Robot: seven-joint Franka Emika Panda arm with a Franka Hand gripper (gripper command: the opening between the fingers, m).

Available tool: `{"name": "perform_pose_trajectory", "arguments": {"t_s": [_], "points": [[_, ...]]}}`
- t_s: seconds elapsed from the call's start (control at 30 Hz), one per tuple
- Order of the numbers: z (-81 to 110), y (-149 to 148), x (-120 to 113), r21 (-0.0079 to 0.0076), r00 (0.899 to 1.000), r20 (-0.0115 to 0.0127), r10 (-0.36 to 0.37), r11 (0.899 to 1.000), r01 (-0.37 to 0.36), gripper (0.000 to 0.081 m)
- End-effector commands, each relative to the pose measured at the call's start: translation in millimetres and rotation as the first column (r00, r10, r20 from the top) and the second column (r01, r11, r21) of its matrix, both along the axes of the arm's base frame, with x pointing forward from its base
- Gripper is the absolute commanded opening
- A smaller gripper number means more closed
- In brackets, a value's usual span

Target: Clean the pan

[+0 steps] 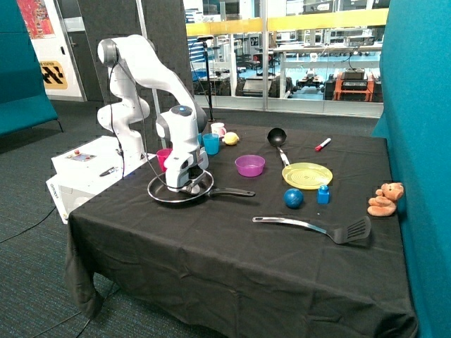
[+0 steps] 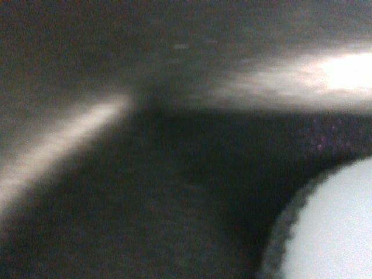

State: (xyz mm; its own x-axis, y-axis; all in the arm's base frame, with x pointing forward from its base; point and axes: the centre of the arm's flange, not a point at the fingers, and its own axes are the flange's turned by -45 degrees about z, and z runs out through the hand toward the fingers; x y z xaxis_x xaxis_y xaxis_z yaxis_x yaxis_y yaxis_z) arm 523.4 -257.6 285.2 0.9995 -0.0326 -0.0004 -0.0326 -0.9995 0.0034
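Observation:
The pan [image 1: 161,191] is a round black frying pan on the black tablecloth near the robot's base. Its long handle [image 1: 232,191] points toward the blue ball. My gripper [image 1: 185,185] is lowered inside the pan, at or just above its floor. The wrist view is filled by a dark, glossy surface with bright glare, which looks like the pan's inside [image 2: 163,192]. A pale rounded thing with a rough dark edge [image 2: 334,226] sits in one corner; I cannot tell what it is.
Behind the pan stand a pink cup [image 1: 163,156], a blue cup [image 1: 211,144] and a yellow fruit [image 1: 230,138]. Nearby are a purple bowl [image 1: 249,165], black ladle [image 1: 276,136], yellow plate [image 1: 307,175], blue ball [image 1: 293,198], blue block [image 1: 323,193], slotted spatula [image 1: 324,227] and teddy [image 1: 385,199].

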Motion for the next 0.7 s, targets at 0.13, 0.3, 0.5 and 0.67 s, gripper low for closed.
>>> {"name": "perform_pose_trajectory", "arguments": {"t_s": [0.13, 0.3, 0.5, 0.67], "points": [[3.9, -24.3, -17.6, 0.0034, 1.000, 0.0005, -0.025, 1.000, 0.025, 0.0000], [7.2, -38.3, -41.1, 0.0034, 0.999, 0.0005, -0.041, 0.999, 0.041, 0.0000], [8.6, -42.3, -64.1, 0.0034, 0.999, 0.0005, -0.036, 0.999, 0.036, 0.0000], [7.1, -41.0, -81.8, 0.0034, 1.000, 0.0005, -0.025, 1.000, 0.025, 0.0000]]}}
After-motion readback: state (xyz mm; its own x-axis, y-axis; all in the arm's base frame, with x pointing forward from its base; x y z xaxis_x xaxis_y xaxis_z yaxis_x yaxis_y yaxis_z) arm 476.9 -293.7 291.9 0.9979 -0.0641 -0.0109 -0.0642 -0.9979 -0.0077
